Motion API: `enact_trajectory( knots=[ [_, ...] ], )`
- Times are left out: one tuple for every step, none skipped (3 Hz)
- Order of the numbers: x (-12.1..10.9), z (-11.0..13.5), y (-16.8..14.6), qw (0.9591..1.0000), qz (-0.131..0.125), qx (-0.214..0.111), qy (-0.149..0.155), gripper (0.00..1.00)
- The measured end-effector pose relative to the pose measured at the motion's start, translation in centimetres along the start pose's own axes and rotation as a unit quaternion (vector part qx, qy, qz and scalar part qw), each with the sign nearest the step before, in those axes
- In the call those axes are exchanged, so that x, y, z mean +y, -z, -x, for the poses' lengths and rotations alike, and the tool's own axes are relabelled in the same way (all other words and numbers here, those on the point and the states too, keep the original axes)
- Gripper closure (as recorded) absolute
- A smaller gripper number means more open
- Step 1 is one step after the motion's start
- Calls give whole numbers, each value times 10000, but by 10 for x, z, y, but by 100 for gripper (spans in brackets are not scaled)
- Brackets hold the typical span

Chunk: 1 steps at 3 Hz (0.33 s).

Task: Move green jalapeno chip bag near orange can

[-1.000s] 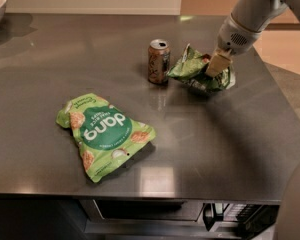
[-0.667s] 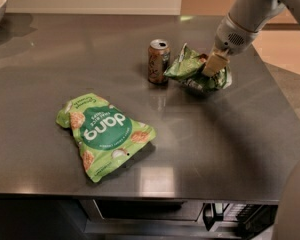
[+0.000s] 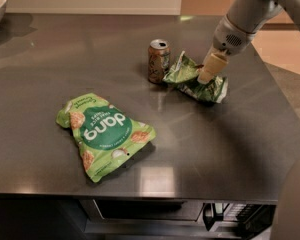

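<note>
Pincer (image 3: 206, 75) is at the crumpled middle of the green chip bag (image 3: 185, 74), far right of the worktop (image 3: 230, 149). Cannot tell whether it grips the bag or not. The bag's left corner lies against or just beside the orange can (image 3: 158, 60). Placement looks near done. Best move: lift straight up with no sideways drag, so the can stays upright.

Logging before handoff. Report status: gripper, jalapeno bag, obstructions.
Gripper at green jalapeno chip bag, rear right of counter; cannot tell whether it grips the bag. Bag lies right beside orange can. Lime dang bag well apart at front left, not in the way.
</note>
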<state>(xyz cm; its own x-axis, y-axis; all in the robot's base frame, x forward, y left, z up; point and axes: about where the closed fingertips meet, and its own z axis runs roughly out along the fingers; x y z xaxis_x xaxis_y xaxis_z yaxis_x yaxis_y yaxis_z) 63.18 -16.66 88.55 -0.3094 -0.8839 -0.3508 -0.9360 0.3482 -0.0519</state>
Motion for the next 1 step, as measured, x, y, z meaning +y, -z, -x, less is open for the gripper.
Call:
enact_trajectory(
  knots=[
    [-1,1,-2,10000,-8,-13,4,0]
  ],
)
